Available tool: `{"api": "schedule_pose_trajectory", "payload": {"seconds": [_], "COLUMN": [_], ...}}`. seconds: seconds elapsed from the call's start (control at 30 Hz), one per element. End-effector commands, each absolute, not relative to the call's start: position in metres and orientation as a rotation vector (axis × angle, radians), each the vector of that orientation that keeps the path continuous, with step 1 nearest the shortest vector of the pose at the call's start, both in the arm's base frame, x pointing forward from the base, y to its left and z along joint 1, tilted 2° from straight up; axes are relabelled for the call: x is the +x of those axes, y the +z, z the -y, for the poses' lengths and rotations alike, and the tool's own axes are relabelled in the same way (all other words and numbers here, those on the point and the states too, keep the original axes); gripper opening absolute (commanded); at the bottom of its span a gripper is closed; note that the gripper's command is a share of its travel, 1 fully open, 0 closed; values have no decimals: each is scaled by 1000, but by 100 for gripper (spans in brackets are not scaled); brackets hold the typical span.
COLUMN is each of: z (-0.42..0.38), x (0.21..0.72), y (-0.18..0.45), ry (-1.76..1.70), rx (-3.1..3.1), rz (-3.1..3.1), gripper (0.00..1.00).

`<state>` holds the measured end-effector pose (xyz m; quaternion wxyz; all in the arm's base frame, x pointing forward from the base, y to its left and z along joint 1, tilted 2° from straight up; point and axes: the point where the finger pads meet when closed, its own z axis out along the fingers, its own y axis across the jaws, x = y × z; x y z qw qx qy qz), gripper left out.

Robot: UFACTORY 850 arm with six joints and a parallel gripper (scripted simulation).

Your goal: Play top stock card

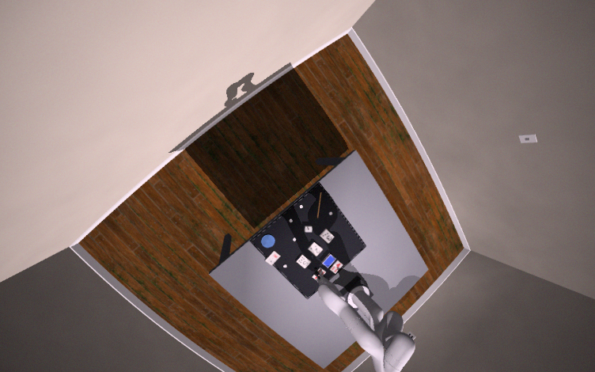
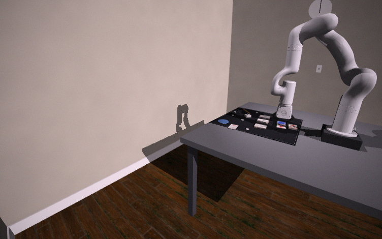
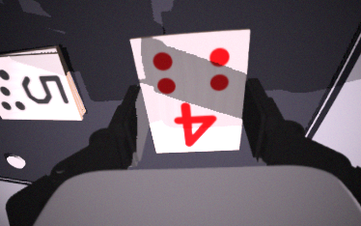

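My gripper (image 3: 194,100) is shut on a red 4 card (image 3: 195,92) by its two side edges, face towards the wrist camera, and holds it above the black card cloth (image 1: 307,241). A pile topped by a black 5 (image 3: 41,87) lies to the left in the wrist view. In the top view the gripper (image 1: 319,274) hangs near the cloth's near edge, beside the blue-backed stock (image 1: 328,260) and the waste (image 1: 336,266). Three face-up piles (image 1: 302,261) (image 1: 315,248) (image 1: 326,236) lie in a row. In the side view the gripper (image 2: 284,114) hangs in front of the stock (image 2: 281,124).
A blue disc (image 1: 267,241), a single card (image 1: 272,257), a pencil (image 1: 319,204) and small white tokens (image 1: 301,205) lie on the cloth. The robot base (image 2: 341,135) stands on the grey table to the right. A white token (image 3: 15,160) lies under the gripper's left side.
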<state>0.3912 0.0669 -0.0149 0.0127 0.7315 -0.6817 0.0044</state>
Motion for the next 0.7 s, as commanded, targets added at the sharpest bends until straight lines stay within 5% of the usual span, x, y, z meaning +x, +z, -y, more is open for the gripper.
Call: {"api": "schedule_pose_trajectory", "payload": {"seconds": [0.0,0.67], "z": [-68,-69], "x": [396,410], "y": [-11,-10], "ry": [12,9], "rx": [2292,2434], "rz": [2110,1943], "gripper": [63,63]}}
